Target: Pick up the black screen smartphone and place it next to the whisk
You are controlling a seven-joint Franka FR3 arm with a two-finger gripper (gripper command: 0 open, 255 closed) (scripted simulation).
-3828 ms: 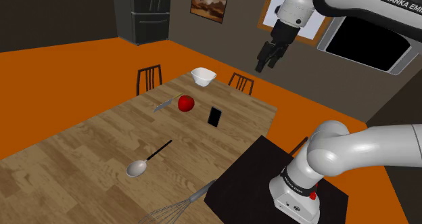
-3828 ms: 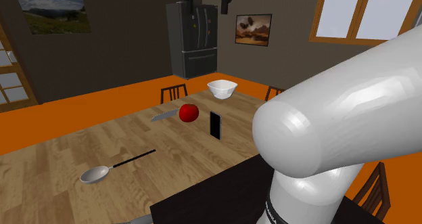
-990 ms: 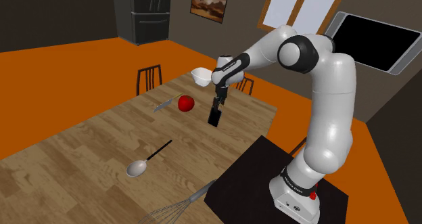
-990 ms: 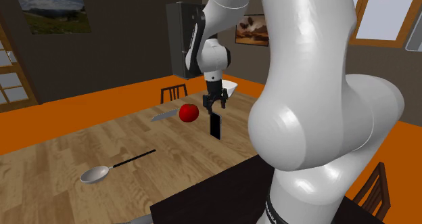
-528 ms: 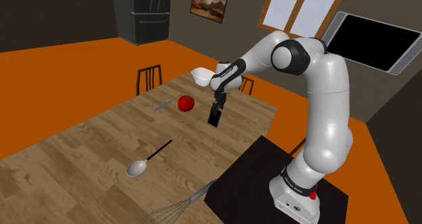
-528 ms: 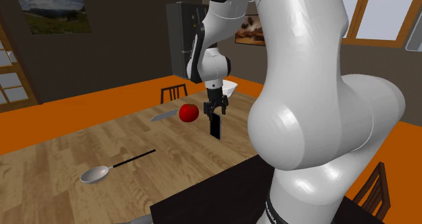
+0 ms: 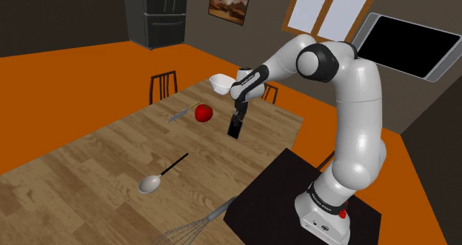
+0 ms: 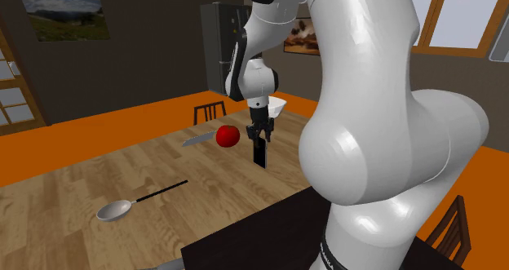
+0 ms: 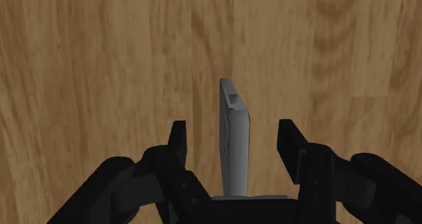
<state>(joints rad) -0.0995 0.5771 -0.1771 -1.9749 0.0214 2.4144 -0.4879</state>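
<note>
Phone (image 9: 234, 148) sits edge-on between my fingers (image 9: 178, 138), gap on both sides, no contact. Pincer (image 9: 234, 128) released, low over the table (image 7: 89, 155). Phone is towards the table's far end, near the apple (image 7: 203, 112), bowl (image 7: 221, 83) behind. Whisk (image 7: 194, 226) well apart at the near edge, nearer than the spoon (image 7: 159, 177)

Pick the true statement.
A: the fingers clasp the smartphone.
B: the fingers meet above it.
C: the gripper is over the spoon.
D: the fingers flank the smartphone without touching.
D: the wrist view shows a gap between each of the fingers and the smartphone standing between them.
</note>
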